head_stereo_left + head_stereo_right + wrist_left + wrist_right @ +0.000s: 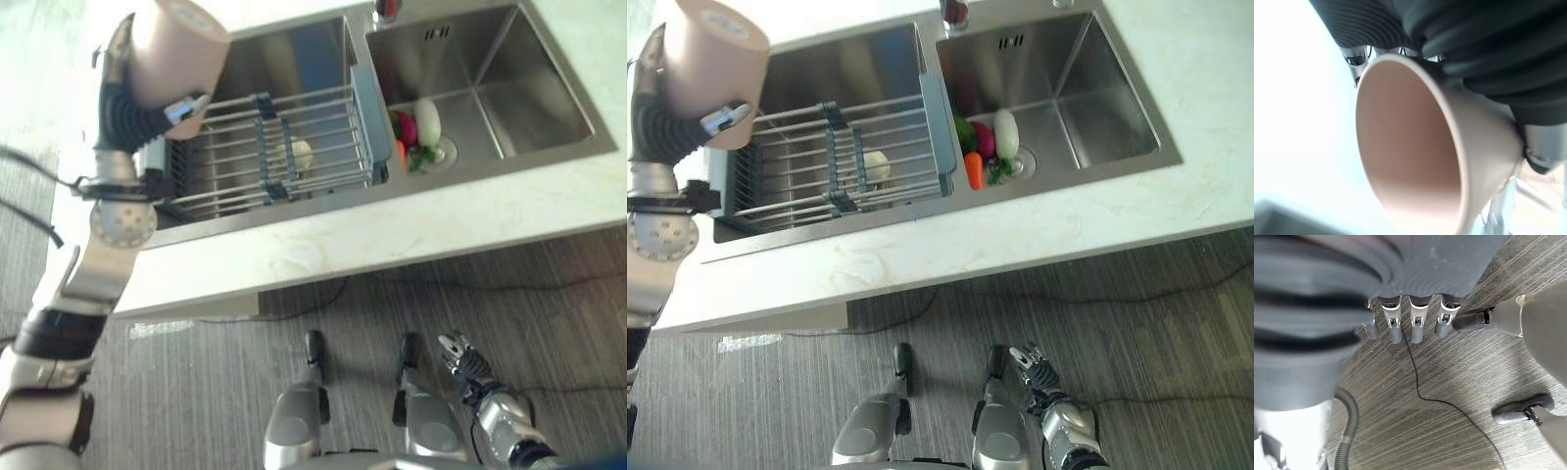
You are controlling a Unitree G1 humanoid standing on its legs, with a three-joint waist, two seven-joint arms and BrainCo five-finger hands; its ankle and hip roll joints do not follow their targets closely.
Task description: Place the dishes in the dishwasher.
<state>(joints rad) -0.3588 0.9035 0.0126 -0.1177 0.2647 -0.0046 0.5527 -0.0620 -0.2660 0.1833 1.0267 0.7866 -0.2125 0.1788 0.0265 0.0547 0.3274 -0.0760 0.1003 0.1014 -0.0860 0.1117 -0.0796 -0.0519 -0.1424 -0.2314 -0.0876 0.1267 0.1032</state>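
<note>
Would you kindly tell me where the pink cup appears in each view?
Left eye view: pink cup, top left, held in the left hand.
Right eye view: top left corner.
Left wrist view: centre.
Right wrist view: floor, no cup.
Shared landmark: wire rack in the sink.

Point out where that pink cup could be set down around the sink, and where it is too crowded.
The left hand holds the pink cup above the wire rack. The rack's bars lie bare except for a pale round item near the middle. The countertop strip in front of both basins is free. The right basin is crowded near the drain by vegetables, open farther right.
</note>
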